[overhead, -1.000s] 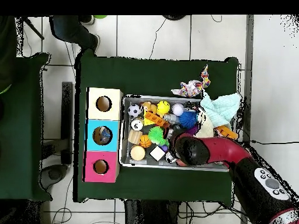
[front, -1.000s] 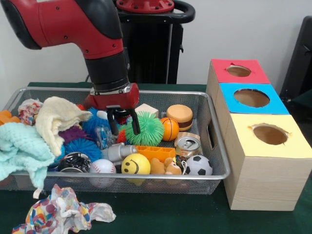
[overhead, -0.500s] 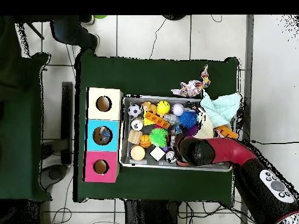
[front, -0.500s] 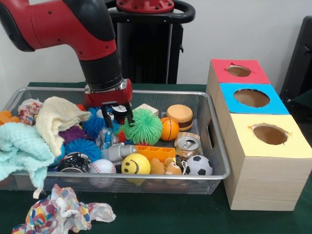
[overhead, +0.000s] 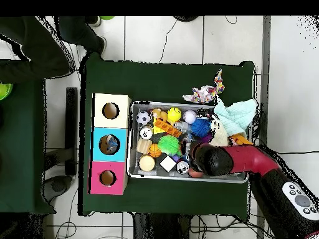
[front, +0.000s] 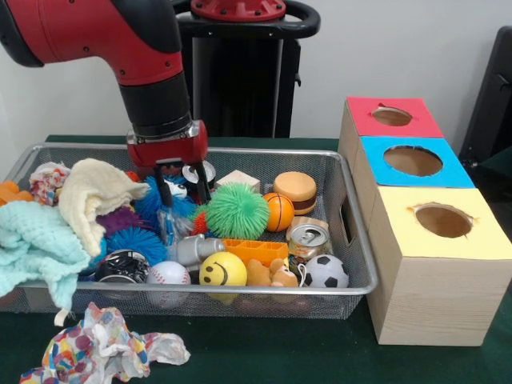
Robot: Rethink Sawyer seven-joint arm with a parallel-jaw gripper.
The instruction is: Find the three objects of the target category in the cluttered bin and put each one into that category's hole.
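My gripper [front: 184, 190] hangs open over the back of the wire bin [front: 352, 240], its fingers straddling a small black-and-white round thing [front: 195, 171] without clasping it. Blue spiky balls [front: 152, 204] lie just under it and a green spiky ball [front: 237, 211] sits to its right. An orange basketball [front: 279, 211], a soccer ball [front: 326, 271], a baseball [front: 168, 274] and a yellow smiley ball [front: 222, 270] lie in the bin. From overhead the arm [overhead: 215, 160] hides the gripper. The box has a red hole [front: 392, 117], a blue hole [front: 413, 161] and a yellow hole [front: 442, 220].
Cloths [front: 40, 240] pile at the bin's left end. A can [front: 308, 238], a burger toy [front: 294, 190], a wooden block [front: 238, 179] and an orange brick [front: 254, 250] also lie in the bin. Crumpled patterned paper [front: 104, 348] lies before it. A person [overhead: 37, 46] stands at the overhead view's upper left.
The gripper has moved left and toward the back of the bin, off the green spiky ball, staying open. A person has come further into the overhead view's upper left.
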